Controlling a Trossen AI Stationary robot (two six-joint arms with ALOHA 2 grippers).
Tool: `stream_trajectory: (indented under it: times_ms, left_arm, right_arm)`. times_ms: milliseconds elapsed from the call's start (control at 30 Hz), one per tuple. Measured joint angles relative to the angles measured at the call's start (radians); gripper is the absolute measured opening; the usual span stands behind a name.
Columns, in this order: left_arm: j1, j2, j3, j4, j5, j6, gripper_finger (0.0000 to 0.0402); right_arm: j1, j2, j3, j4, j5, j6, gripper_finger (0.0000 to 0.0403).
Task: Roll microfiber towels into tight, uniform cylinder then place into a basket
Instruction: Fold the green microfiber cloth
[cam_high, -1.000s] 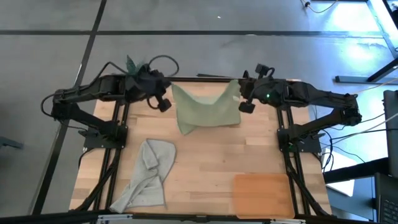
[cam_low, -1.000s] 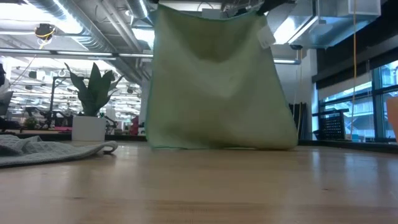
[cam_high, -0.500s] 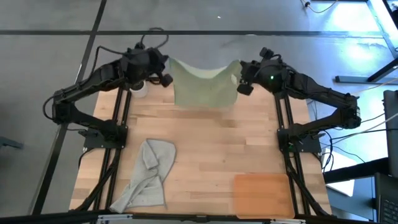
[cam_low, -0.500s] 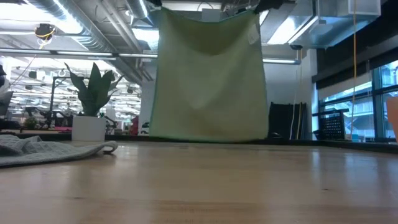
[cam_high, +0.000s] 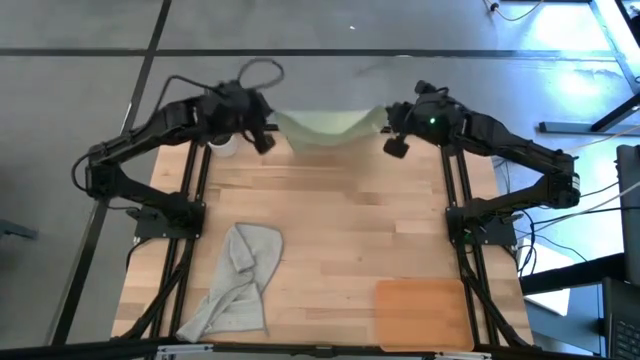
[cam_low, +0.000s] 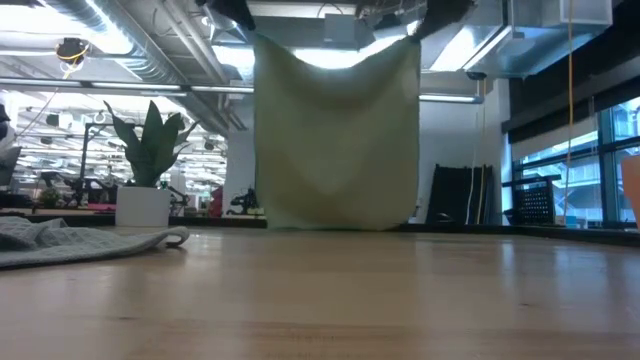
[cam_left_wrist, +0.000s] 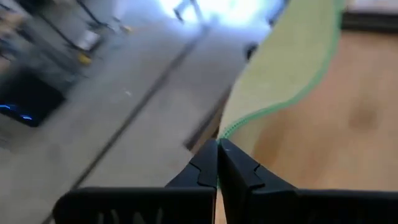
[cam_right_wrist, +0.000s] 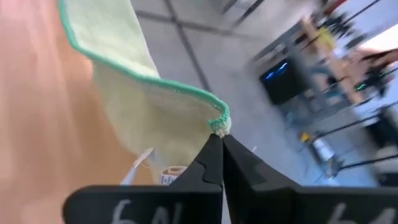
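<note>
The sage green towel (cam_high: 326, 124) hangs as a flat sheet between my two grippers over the table's far edge; it fills the middle of the low view (cam_low: 335, 130). My left gripper (cam_high: 267, 137) is shut on its top left corner, my right gripper (cam_high: 390, 138) on its top right corner. A white tag (cam_right_wrist: 140, 163) dangles below the right corner. Whether its lower edge (cam_low: 335, 226) touches the table, I cannot tell. The grey towel (cam_high: 238, 282) lies crumpled at the near left. The orange-brown basket (cam_high: 422, 312) lies at the near right. My left gripper pinches the green towel's top left corner (cam_left_wrist: 224, 133) between the free ends of its two fingers, slanting down toward the table's far side. The cloth hangs below, its top hem sagging slightly toward the other arm. My right gripper pinches the top right corner (cam_right_wrist: 219, 126) between its two fingertips, only the corner's tip between them, slanting down toward the far side. The towel hangs below the fingers.
A white plant pot (cam_high: 222, 146) with a green plant (cam_low: 150, 145) stands at the far left corner, close to my left arm. Bare wood lies between the hanging towel, the grey towel and the basket.
Both grippers have gone toward the table's far edge, carrying the green towel. Its lower part, which hung slanting toward the near side, has been drawn back, and the cloth now hangs straight and narrower in the low view.
</note>
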Motion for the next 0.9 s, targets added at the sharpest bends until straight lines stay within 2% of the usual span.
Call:
stream_trajectory:
  times_ms: [100, 333, 433, 500, 733, 900]
  left_arm:
    - [-0.054, 0.004, 0.0, -0.08, 0.016, -0.04, 0.0]
    - [-0.167, 0.02, 0.001, -0.158, 0.091, -0.197, 0.0]
    - [-0.218, 0.034, 0.0, -0.175, 0.123, -0.234, 0.0]
    - [-0.246, 0.043, -0.001, -0.175, 0.103, -0.236, 0.0]
    - [-0.219, 0.028, 0.006, -0.076, -0.019, -0.183, 0.0]
    - [-0.161, 0.008, 0.112, -0.074, -0.08, -0.137, 0.0]
  right_arm:
    - [0.04, -0.003, -0.019, -0.08, -0.012, 0.068, 0.0]
    - [0.129, -0.004, -0.074, -0.189, -0.15, 0.271, 0.0]
    - [0.169, -0.004, -0.092, -0.229, -0.157, 0.32, 0.0]
    - [0.186, -0.004, -0.098, -0.243, -0.155, 0.332, 0.0]
    - [0.189, -0.004, -0.044, -0.197, 0.027, 0.223, 0.0]
    - [0.166, -0.005, 0.05, -0.196, 0.117, 0.15, 0.0]
